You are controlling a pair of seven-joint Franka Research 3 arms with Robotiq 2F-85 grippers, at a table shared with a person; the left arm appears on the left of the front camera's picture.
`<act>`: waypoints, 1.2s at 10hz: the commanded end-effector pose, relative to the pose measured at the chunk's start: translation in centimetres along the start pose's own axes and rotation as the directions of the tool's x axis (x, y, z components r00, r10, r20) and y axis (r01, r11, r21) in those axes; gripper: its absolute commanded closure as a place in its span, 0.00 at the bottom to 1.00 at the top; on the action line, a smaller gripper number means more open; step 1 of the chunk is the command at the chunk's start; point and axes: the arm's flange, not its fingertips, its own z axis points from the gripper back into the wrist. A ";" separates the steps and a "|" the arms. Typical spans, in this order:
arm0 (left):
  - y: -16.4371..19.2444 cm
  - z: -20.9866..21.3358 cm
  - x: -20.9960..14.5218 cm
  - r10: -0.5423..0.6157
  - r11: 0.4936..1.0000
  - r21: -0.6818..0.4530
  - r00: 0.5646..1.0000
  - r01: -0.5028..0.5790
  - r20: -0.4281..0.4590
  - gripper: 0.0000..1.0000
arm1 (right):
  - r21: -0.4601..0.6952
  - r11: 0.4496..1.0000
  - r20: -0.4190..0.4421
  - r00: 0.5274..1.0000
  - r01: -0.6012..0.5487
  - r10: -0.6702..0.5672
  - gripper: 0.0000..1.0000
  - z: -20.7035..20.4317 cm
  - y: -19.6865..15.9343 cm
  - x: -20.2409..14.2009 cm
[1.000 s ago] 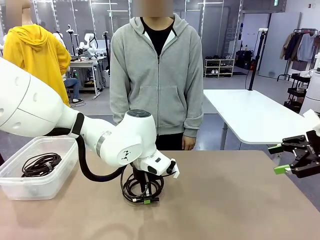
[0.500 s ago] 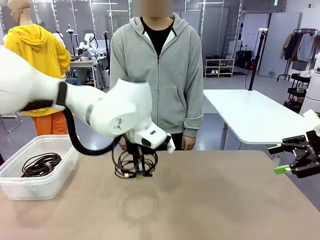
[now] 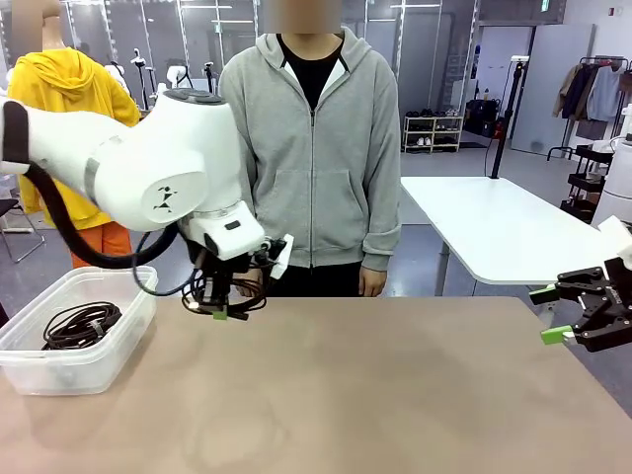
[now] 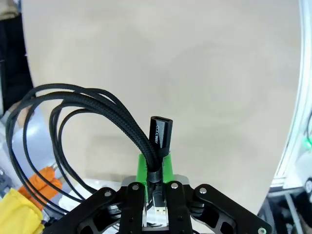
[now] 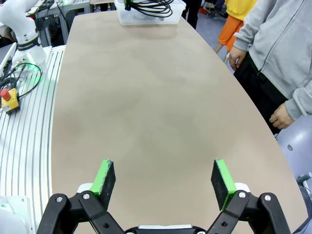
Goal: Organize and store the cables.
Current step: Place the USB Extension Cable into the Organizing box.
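My left gripper (image 3: 222, 311) is shut on a coiled black cable (image 3: 202, 293) and holds it in the air above the table's left part, just right of the plastic bin (image 3: 118, 341). In the left wrist view the cable's loops (image 4: 92, 112) and a chunky black plug (image 4: 160, 134) rise from between the green pads (image 4: 141, 165). Another coiled cable (image 3: 81, 324) lies inside the bin, seen far off in the right wrist view too (image 5: 148, 6). My right gripper (image 3: 558, 314) hangs open at the table's right edge, its green pads (image 5: 106, 175) wide apart over bare tabletop.
A person in a grey hoodie (image 3: 311, 148) stands at the far edge of the table, one hand (image 5: 278, 117) hanging by the rim. The brown tabletop (image 3: 395, 395) is bare in the middle and right. A white table (image 3: 494, 222) stands behind.
My left arm has lifted the cable coil off the table's middle and carried it up and left toward the bin. The right gripper has stayed in place.
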 end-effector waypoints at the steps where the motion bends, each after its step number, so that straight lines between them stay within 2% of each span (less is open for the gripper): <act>1: -0.8 -0.5 -1.3 -0.029 0.999 -0.043 0.997 0.033 0.078 0.93 | 0.007 1.000 -0.004 1.000 0.028 -0.028 0.00 0.2 0.3 0.5; 2: 0.0 0.0 0.0 0.000 1.000 0.000 1.000 0.000 0.000 0.93 | 0.007 1.000 -0.004 1.000 0.028 -0.028 0.00 0.2 0.3 0.5; 5: 0.0 0.0 0.0 0.000 1.000 0.000 1.000 0.000 0.000 0.93 | 0.007 1.000 -0.004 1.000 0.028 -0.028 0.00 0.2 0.3 0.5; 6: -0.2 -0.3 -0.5 -0.018 1.000 -0.017 1.000 0.019 0.018 0.86 | 0.007 1.000 -0.004 1.000 0.028 -0.028 0.00 0.2 0.3 0.5; 7: 0.9 0.6 -2.8 -0.096 0.995 0.010 0.995 0.096 -0.014 0.86 | 0.007 1.000 -0.004 1.000 0.028 -0.028 0.00 0.2 0.3 0.5; 8: 1.7 1.6 -6.6 -0.118 0.992 0.033 0.992 0.119 -0.038 0.86 | 0.007 1.000 -0.004 1.000 0.028 -0.028 0.00 0.2 0.3 0.5; 10: 2.9 3.2 -14.3 -0.133 0.988 0.083 0.990 0.129 0.038 0.86 | 0.007 1.000 -0.004 1.000 0.028 -0.028 0.00 0.2 0.3 0.5; 11: 3.1 3.3 -17.4 -0.145 0.984 0.111 0.989 0.142 0.027 0.86 | 0.007 1.000 -0.004 1.000 0.028 -0.028 0.00 0.2 0.3 0.5; 12: 3.2 3.2 -20.3 -0.100 0.985 0.143 0.995 0.100 -0.012 0.86 | 0.007 1.000 -0.004 1.000 0.028 -0.028 0.00 0.2 0.3 0.5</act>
